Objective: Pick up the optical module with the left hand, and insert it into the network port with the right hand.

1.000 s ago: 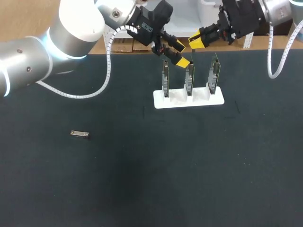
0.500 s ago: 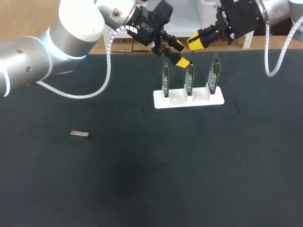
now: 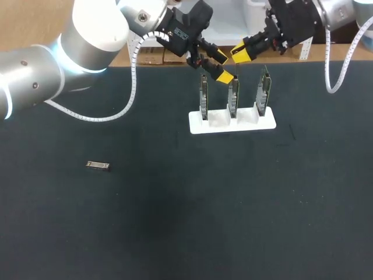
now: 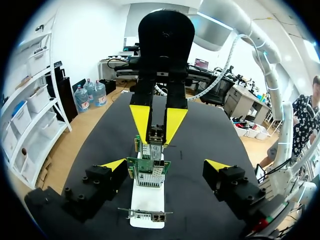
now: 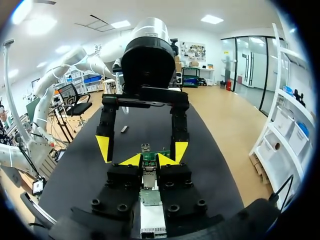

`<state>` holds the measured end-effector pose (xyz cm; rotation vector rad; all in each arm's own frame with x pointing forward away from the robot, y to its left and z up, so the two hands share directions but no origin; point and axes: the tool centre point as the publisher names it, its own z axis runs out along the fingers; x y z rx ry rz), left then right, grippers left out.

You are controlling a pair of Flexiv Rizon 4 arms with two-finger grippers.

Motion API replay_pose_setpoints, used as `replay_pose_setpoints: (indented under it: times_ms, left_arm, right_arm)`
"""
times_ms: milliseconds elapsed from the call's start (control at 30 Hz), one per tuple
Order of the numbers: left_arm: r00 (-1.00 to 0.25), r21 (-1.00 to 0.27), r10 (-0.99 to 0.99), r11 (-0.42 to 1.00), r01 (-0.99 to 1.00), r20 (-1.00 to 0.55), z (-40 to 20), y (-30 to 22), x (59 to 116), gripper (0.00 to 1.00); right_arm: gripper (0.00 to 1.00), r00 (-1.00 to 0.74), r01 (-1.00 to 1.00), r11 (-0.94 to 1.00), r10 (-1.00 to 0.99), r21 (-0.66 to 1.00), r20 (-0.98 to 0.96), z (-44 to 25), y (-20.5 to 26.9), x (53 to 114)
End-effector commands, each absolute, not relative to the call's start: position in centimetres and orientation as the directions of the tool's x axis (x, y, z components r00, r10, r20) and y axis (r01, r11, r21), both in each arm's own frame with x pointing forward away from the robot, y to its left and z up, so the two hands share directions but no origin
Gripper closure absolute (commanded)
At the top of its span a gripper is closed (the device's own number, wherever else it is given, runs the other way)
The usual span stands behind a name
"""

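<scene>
Nearest me, the small silver metal optical module [image 3: 98, 165], a slim rectangular bar, lies flat on the dark matte desk [image 3: 175, 221] off to my left, well apart from both sets of fingers. Further out stands a white plastic holder [image 3: 232, 123] with three upright green circuit cards [image 3: 233, 96] in its slots. My yellow-tipped left fingers [image 3: 222, 66] hang spread open above the left and middle cards, gripping nothing. Just beyond, my right fingers [image 3: 242, 52] sit drawn together above the cards, holding a small item.
</scene>
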<state>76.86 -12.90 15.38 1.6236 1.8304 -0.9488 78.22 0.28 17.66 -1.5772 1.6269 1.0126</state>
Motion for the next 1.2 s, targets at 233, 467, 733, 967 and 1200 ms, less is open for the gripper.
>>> replay_pose_setpoints:
  times_ms: [233,467,733,967,1200]
  left_arm:
    - [-0.153,-0.165,0.63,0.04,0.985,-0.761,15.45,-12.87,76.86,0.0]
    - [-0.153,-0.165,0.63,0.04,0.985,-0.761,15.45,-12.87,76.86,0.0]
    - [-0.153,-0.165,0.63,0.04,0.985,-0.761,15.45,-12.87,76.86,0.0]
    - [-0.153,-0.165,0.63,0.04,0.985,-0.761,15.45,-12.87,76.86,0.0]
    - [-0.153,-0.165,0.63,0.04,0.985,-0.761,15.45,-12.87,76.86,0.0]
  right_arm:
    - [1.0,-0.076,-0.995,-0.017,-0.485,0.096,-0.871,17.6,0.39,77.62]
    - [1.0,-0.085,-0.994,-0.012,-0.493,0.104,-0.866,17.29,0.33,77.56]
    - [1.0,-0.078,-0.995,-0.019,-0.491,0.101,-0.867,17.35,0.66,77.6]
    - [1.0,-0.081,-0.994,-0.018,-0.494,0.104,-0.866,17.06,0.84,77.69]
    - [1.0,-0.086,-0.995,-0.008,-0.493,0.103,-0.866,16.97,0.59,77.99]
